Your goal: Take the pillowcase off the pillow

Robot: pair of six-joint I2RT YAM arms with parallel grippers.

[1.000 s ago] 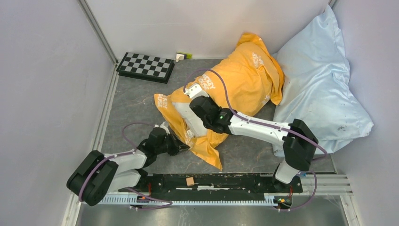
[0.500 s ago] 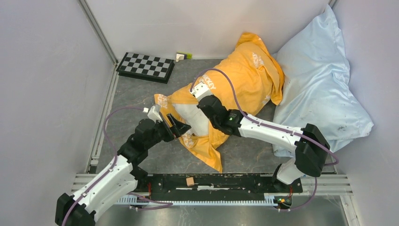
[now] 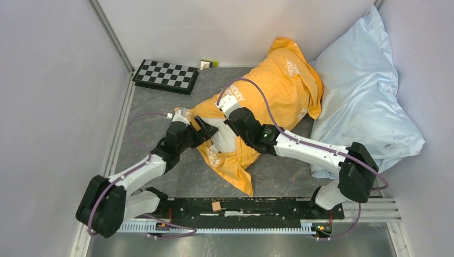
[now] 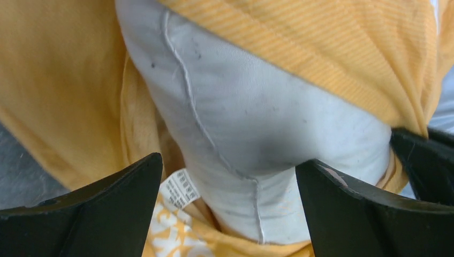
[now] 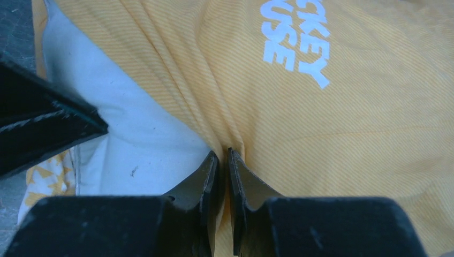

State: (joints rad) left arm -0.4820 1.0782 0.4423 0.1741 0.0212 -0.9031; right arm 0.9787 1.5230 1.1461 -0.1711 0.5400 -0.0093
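Bottom of the top view: a small tan block [image 3: 216, 206] sits on the black mounting rail [image 3: 267, 206] between the two arm bases.

Left arm: one second ago it was folded low, with the left gripper [image 3: 201, 128] pressed shut at the lower edge of the orange cloth. It now reaches toward the centre of the frame. Its fingers [image 4: 107, 209] are spread wide, one on each side of the bare end of the pillow [image 4: 257, 123]. In the left wrist view, neither finger clearly touches the pillow.

Pillow: the white end with its seam and small dark specks shows at centre frame. The rest is covered. A white care label [image 4: 179, 188] lies just below the bare end.

Right arm: it has shifted only slightly to the right and down the frame. The right gripper [image 5: 224, 155] stays nearly closed, pinching a raised fold of the pillowcase [image 3: 278, 85] just beside the bare pillow end.

Pillowcase: it still covers most of the pillow, running from centre frame toward the upper right. A loose flap trails down toward the rail. White lettering shows on the cloth beyond the right fingers.

Right edge: a pale blue pillow [image 3: 364, 96] leans in the corner, touching the pillowcase.

Upper left: a checkerboard [image 3: 166, 75] lies on the grey table [image 3: 155, 112] by the back wall, well apart from both grippers
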